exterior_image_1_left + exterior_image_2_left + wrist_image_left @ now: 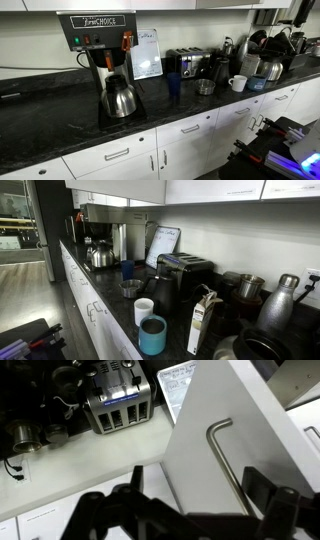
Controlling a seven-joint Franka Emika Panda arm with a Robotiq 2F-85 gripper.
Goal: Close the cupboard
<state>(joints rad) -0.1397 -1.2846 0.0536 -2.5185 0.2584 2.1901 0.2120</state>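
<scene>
Wrist view shows the white cupboard door [235, 410] standing open at a slant on the right, with its metal handle [228, 460] facing the camera. The gripper [185, 520] hangs close in front of it, jaws spread wide and holding nothing. A toaster [118, 400] sits farther off to the left. The step in hand looks like the approach. Next, the fingers probably need to meet the door's face near the handle and push it shut. Both exterior views show part of the open door at the top.
</scene>
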